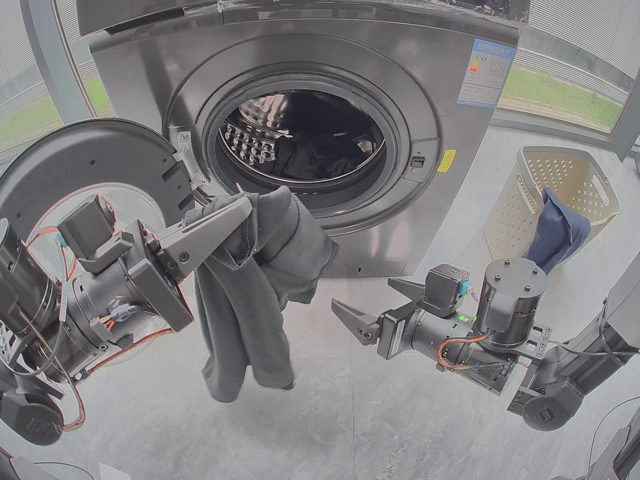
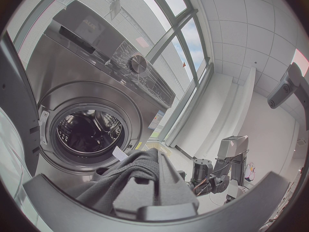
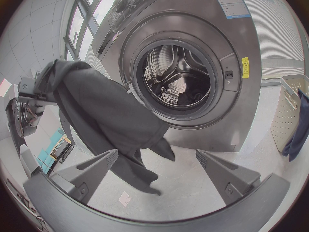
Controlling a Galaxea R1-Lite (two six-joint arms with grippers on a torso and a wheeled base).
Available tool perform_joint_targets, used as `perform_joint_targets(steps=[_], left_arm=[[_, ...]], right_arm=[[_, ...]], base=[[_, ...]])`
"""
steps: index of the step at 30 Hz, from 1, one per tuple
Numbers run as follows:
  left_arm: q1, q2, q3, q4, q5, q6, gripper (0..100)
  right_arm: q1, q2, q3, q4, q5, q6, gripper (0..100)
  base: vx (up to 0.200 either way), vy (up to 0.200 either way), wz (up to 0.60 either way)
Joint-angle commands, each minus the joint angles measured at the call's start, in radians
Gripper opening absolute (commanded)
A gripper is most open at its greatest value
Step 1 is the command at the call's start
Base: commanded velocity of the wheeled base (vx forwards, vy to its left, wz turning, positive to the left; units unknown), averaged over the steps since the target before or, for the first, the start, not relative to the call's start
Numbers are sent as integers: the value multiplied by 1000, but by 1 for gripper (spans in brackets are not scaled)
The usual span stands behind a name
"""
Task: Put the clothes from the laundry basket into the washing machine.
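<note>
The left gripper (image 1: 233, 213), at the near left, is being pressed together on the upper fold of a dark grey garment (image 1: 257, 301). The cloth is being pinched between its fingers, and the rest is being left to hang down toward the floor. The grip is being placed high on the garment, apparently so that the upper fold is being carried near the level of the drum opening (image 1: 300, 141) of the washing machine (image 1: 427, 81) while the bulk hangs below. The pinched fold is being presented just in front of the lower rim of the opening and is not yet inside it. The door (image 1: 87, 161) is being held swung open at the left, behind the left gripper, so the opening is being left unobstructed. The right gripper (image 1: 363, 298) is being held spread and unloaded, low at the near right, apart from the hanging cloth. At the far right, a blue garment (image 1: 557, 231) is being left draped over the wall of the laundry basket (image 1: 587, 168). Dark cloth is lying inside the drum.
</note>
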Motion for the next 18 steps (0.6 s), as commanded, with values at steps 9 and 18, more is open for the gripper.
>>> perform_joint_targets(steps=[9, 18], left_arm=[[0, 3, 13, -14, -4, -4, 0], [0, 3, 13, -16, -9, 4, 0]], right_arm=[[-9, 39, -42, -27, 1, -9, 100], [-57, 81, -143, -27, -13, -9, 100]], base=[[0, 0, 0], [0, 0, 0]])
